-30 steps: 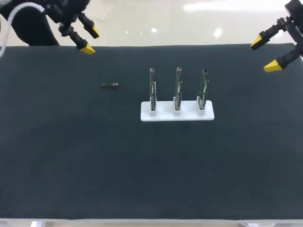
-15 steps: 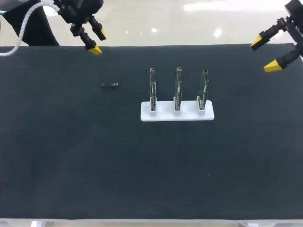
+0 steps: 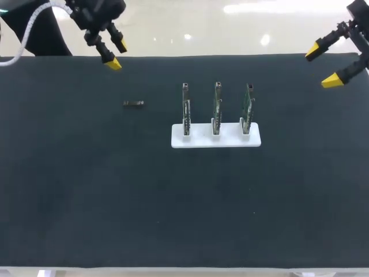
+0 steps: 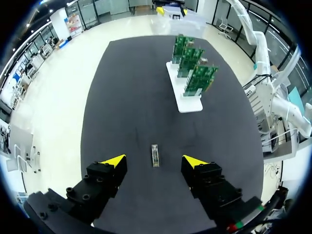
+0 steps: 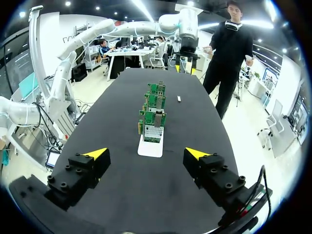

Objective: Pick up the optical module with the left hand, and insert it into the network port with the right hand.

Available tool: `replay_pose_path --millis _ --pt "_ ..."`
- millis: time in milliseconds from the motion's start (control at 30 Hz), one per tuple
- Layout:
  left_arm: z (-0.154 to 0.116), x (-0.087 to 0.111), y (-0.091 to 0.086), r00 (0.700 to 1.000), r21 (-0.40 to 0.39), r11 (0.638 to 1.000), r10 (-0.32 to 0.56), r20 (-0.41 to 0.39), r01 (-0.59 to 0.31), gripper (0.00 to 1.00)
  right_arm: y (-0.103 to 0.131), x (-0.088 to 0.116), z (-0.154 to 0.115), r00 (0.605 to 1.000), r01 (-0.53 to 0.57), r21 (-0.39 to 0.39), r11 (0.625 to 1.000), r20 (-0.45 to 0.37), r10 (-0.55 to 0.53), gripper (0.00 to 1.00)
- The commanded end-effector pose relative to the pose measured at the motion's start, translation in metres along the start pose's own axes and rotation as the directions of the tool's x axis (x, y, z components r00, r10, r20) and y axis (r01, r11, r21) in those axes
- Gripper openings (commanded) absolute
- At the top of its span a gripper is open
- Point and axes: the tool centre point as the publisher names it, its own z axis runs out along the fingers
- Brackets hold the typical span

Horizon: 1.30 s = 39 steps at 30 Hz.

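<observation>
Black table [image 3: 69, 190]. Module [image 3: 134, 103] lies flat on the left half, nearer the far edge than the near one, well apart from the white stand [image 3: 215, 136] at centre. Nothing touches it. The stand holds three green boards [image 3: 217, 108] upright, side by side in a row; the ports on them are too small to make out. Left gripper [image 3: 117, 54] hangs above the far edge, toward the far-left corner, fingers spread and holding nothing. In the left wrist view the module [image 4: 155, 156] shows on the table below, between the yellow tips of the left gripper [image 4: 154, 161], with the boards [image 4: 192, 68] ahead. Right gripper [image 3: 322, 66] sits at the far-right corner, likewise spread and holding nothing. From the right wrist the stand [image 5: 150, 146] lies ahead of the right gripper [image 5: 146, 153], the module [image 5: 179, 99] far beyond.
</observation>
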Motion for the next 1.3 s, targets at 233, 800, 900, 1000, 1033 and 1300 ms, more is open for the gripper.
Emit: replay_pose_path --millis 233,800,900,1000,1033,1300 --pt "0.047 0.019 0.02 0.988 -0.009 0.999 -0.049 -0.148 0.048 1.0 0.0 0.0 0.0 1.0 0.0 0.0 1.0 0.0 0.0 1.0" --pt "0.086 0.041 0.02 0.958 -0.033 0.991 -0.137 -0.25 0.132 1.0 0.0 0.0 0.0 1.0 0.0 0.0 1.0 0.0 0.0 1.0" --pt "0.09 0.044 0.018 0.958 -0.031 0.991 -0.136 -0.253 0.132 1.0 0.0 0.0 0.0 1.0 0.0 0.0 1.0 0.0 0.0 1.0" --pt "0.094 0.046 0.016 0.96 -0.035 0.991 -0.132 -0.248 0.128 1.0 0.0 0.0 0.0 1.0 0.0 0.0 1.0 0.0 0.0 1.0" --pt "0.096 0.046 0.015 0.96 -0.036 0.991 -0.132 -0.248 0.127 1.0 0.0 0.0 0.0 1.0 0.0 0.0 1.0 0.0 0.0 1.0" --pt "0.102 0.049 0.01 0.957 -0.033 0.99 -0.138 -0.255 0.134 1.0 0.0 0.0 0.0 1.0 0.0 0.0 1.0 0.0 0.0 1.0"
